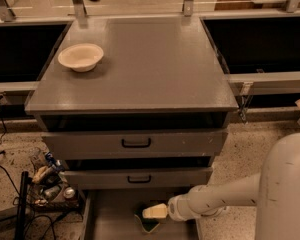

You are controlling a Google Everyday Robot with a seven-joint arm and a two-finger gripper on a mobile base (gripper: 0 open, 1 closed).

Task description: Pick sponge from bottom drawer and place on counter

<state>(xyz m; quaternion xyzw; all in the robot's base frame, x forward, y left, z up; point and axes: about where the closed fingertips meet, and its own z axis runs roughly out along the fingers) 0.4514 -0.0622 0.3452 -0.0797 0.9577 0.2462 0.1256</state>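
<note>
The bottom drawer (112, 216) stands pulled out at the foot of the cabinet, its flat grey floor showing. On that floor near the middle lies the dark green sponge (148, 225). My gripper (155, 212) reaches in from the right on a white arm, its cream tip right over the sponge's upper edge and touching or nearly touching it. The counter (145, 59) is the wide grey cabinet top above.
A cream bowl (80, 57) sits on the counter's back left. Two closed drawers with black handles (136, 143) are stacked above the open one. Cables and clutter (45, 184) lie on the floor at the left. My white body (285, 194) fills the lower right.
</note>
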